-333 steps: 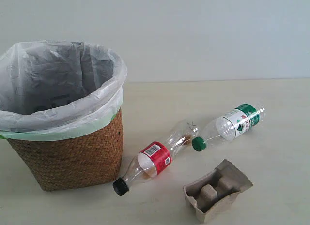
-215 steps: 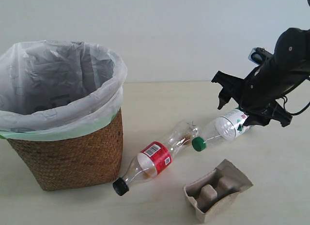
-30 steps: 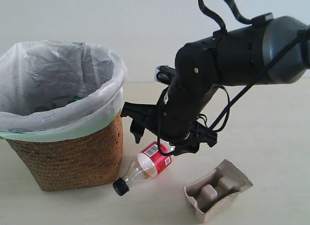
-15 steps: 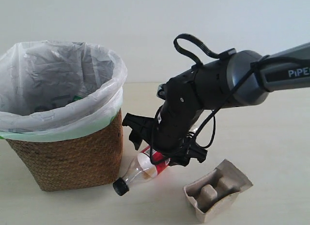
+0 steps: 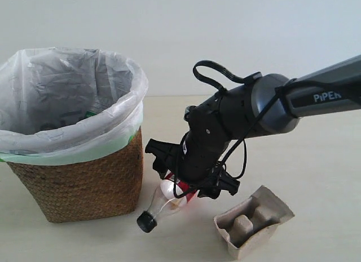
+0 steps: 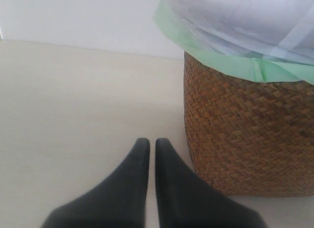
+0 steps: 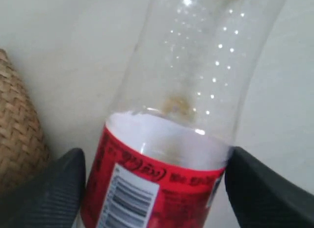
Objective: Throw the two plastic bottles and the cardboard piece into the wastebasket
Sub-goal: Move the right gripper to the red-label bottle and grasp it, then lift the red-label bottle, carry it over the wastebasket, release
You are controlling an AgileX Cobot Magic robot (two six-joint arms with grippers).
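Note:
The red-label bottle [image 5: 164,199] lies on the table beside the wastebasket [image 5: 84,183], black cap [image 5: 146,221] pointing to the front. My right gripper [image 5: 189,180] is down over it and shut on its labelled middle. In the right wrist view both fingers [image 7: 59,189] press the red label of the bottle [image 7: 186,90]. The cardboard piece [image 5: 254,220] sits at the front right, apart from the arm. The green-label bottle is not on the table; a small green patch [image 5: 90,113] shows inside the bag. My left gripper [image 6: 148,142] is shut and empty, low beside the wastebasket [image 6: 245,139].
The wicker wall [image 7: 17,130] stands close beside the held bottle. The white bag [image 5: 67,93] folds over the rim. Bare table stretches to the right and behind the arm.
The right arm has come down over the red-label bottle and its fingers have closed on it. The bottle's cap end has shifted slightly right. Since the oldest frames the green-label bottle has left the table.

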